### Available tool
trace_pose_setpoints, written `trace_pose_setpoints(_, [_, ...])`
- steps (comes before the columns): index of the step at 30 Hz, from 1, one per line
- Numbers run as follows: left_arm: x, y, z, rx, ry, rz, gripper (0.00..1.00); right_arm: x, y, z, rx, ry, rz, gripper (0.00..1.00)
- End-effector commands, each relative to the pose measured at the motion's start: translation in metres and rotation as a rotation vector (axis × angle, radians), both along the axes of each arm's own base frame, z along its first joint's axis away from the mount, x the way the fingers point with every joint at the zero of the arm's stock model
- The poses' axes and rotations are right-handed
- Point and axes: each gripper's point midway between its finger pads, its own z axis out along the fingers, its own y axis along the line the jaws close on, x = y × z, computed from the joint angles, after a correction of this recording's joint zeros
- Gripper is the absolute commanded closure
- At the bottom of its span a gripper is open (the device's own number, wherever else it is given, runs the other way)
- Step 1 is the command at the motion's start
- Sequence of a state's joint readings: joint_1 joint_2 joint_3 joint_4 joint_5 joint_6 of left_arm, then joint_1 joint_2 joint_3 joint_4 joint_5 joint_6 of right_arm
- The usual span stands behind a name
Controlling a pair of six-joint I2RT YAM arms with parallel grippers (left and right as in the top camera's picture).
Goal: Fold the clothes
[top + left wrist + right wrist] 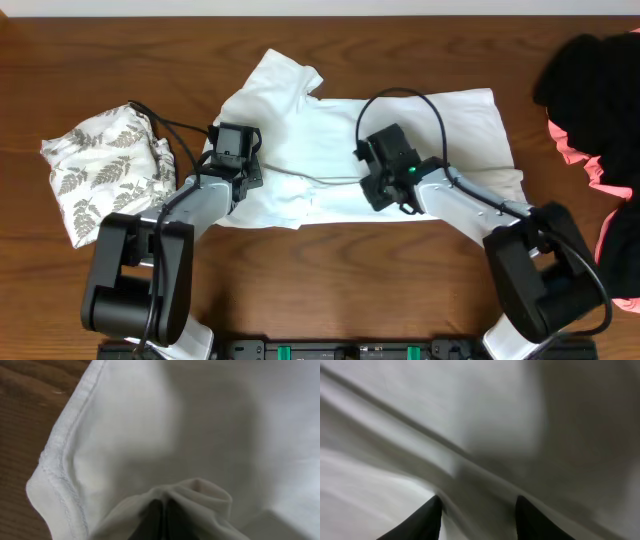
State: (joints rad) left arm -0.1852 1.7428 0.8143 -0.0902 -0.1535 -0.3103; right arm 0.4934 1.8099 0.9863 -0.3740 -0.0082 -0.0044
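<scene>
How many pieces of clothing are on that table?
4: a white T-shirt in the middle, a leaf-print piece at the left, a black one and a pink one heaped at the right edge; more may be hidden there.

Wooden table [60,60] strewn with clothes [300,130]

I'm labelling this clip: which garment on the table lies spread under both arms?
The white T-shirt in the middle; the leaf-print garment at left and the black garment and coral-pink garment at right lie bunched.
</scene>
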Motion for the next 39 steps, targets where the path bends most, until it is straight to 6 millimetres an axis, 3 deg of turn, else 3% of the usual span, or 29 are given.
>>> trace_pose_setpoints(1, [-0.046, 0.008, -0.043, 0.018, 0.184, 0.005, 0.94, 0.005, -0.021, -0.005, -0.034, 0.009, -0.07, 0.54])
trace_pose_setpoints(8, [-0.047, 0.008, -0.043, 0.019, 0.184, 0.005, 0.93, 0.013, -0.055, -0.007, -0.071, 0.025, -0.158, 0.53])
trace_pose_setpoints(10, [-0.047, 0.008, -0.043, 0.019, 0.184, 0.005, 0.85, 0.013, -0.064, -0.008, -0.074, 0.033, -0.179, 0.51])
trace_pose_setpoints(13, [-0.047, 0.008, -0.043, 0.019, 0.185, 0.005, 0.84, 0.012, -0.072, -0.009, -0.081, 0.048, -0.199, 0.48])
trace_pose_setpoints(22, [-0.047, 0.008, -0.043, 0.019, 0.184, 0.005, 0.84, 0.002, -0.084, -0.012, -0.128, 0.087, -0.21, 0.32])
trace_pose_setpoints(27, [-0.047, 0.008, -0.043, 0.019, 0.185, 0.005, 0.84, 0.004, -0.083, -0.009, -0.123, 0.078, -0.211, 0.28])
trace_pose_setpoints(35, [-0.047, 0.008, -0.043, 0.019, 0.185, 0.005, 0.84, 0.01, -0.083, 0.028, -0.087, -0.001, -0.22, 0.25])
trace_pose_setpoints(39, [-0.047, 0.008, -0.043, 0.02, 0.188, 0.005, 0.83, 0.012, -0.095, 0.053, -0.067, -0.048, -0.254, 0.27])
